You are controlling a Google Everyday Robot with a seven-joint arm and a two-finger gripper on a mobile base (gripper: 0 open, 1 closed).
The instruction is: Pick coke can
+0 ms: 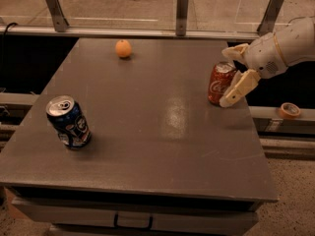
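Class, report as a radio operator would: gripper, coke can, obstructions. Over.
Gripper open at table's right edge, fingers flanking coke can. Can upright on table, not lifted. Well away: blue can, orange.

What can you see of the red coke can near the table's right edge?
The red aluminium coke can with white script and a silver top stands upright near the right edge of the grey table. The robot's cream two-finger hand is open around it, one finger behind, one in front; contact cannot be confirmed.
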